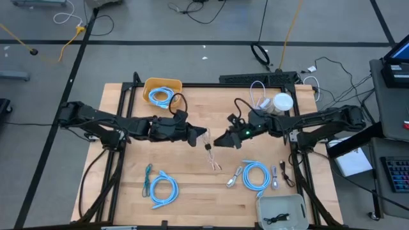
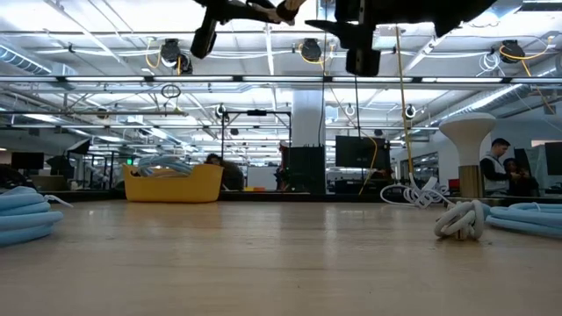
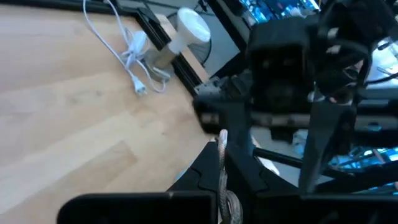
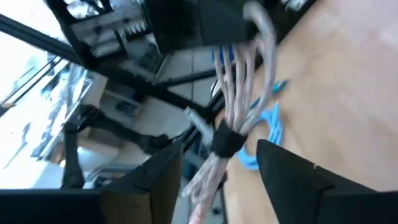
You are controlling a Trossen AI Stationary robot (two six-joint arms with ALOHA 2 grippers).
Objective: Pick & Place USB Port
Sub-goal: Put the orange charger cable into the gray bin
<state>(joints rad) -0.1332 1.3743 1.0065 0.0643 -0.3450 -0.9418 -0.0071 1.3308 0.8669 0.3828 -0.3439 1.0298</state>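
Note:
A beige cable bundle (image 1: 212,156), tied with a dark band (image 4: 227,142), is in my left gripper (image 1: 203,135) above the table's middle. That gripper is shut on the bundle's upper end. My right gripper (image 1: 221,141) faces it from the right, open. In the right wrist view its two fingers (image 4: 149,183) stand on either side of the bundle's lower part without touching it. Both grippers sit at the low view's upper edge, the left one (image 2: 279,9) and the right one (image 2: 360,51). In that view almost all of the bundle is out of view. My left gripper pinches the cable bundle's upper end (image 3: 222,146) between its two fingers, coming level from the table's left. The bundle is lifted clear of the table. It reaches out from the fingers toward the table's near edge.
A yellow basket (image 1: 163,91) with a blue cable stands at the far edge. Blue coils lie near-left (image 1: 163,190) and near-right (image 1: 255,174), with small cables (image 1: 234,177) beside them. A grey bin (image 1: 281,208) sits at the near edge. A white cable (image 1: 259,96) and a white bulb-shaped lamp lie far-right.

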